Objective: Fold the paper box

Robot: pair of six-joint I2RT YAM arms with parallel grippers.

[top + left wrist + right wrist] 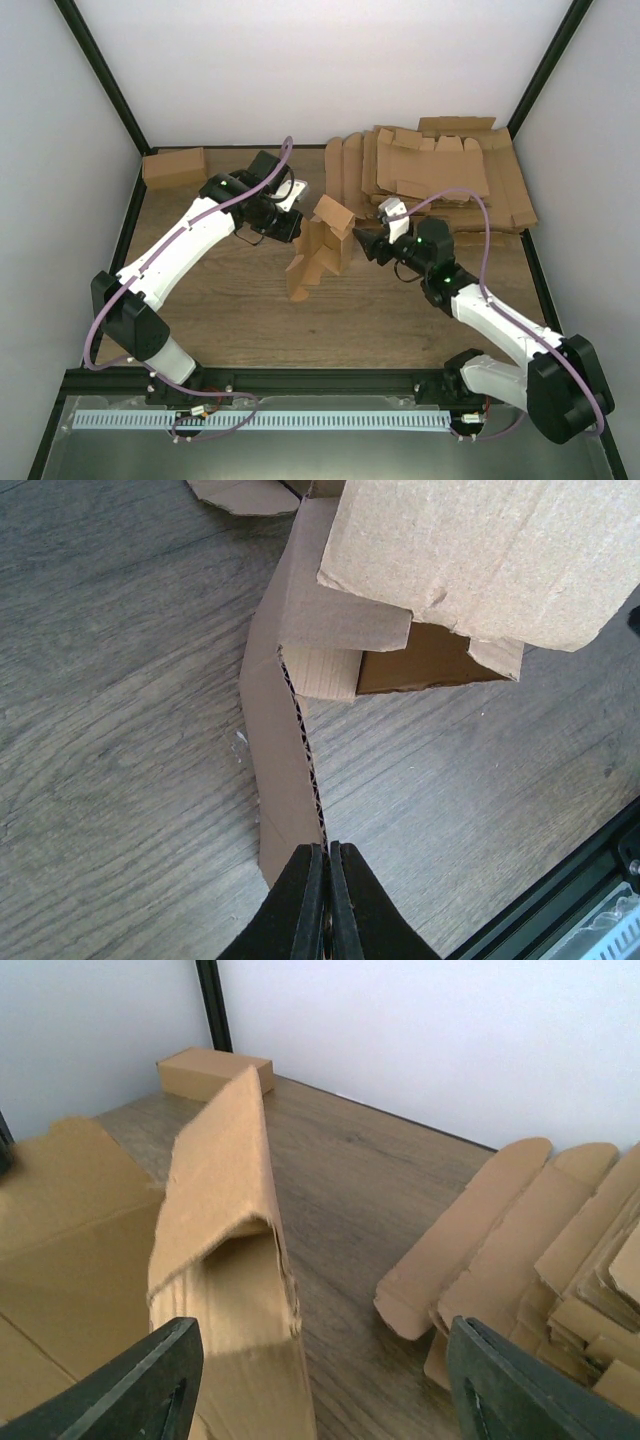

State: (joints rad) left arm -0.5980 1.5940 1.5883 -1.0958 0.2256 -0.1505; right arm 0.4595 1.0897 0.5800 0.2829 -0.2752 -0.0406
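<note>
A half-folded brown cardboard box (pixel 318 252) is held up in the air above the wooden table at mid-scene. My left gripper (pixel 298 222) is shut on the thin corrugated edge of one of its flaps (pixel 290 780), with the box body (pixel 470 550) beyond it in the left wrist view. My right gripper (pixel 358 243) is open, just right of the box. In the right wrist view its fingers (pixel 150 1380) stand wide apart, with a bent flap of the box (pixel 220 1210) on the left side between them, not gripped.
A stack of flat unfolded cardboard blanks (pixel 440 170) lies at the back right, also in the right wrist view (pixel 530 1240). A finished closed box (pixel 175 166) sits at the back left corner. White walls and black frame posts enclose the table.
</note>
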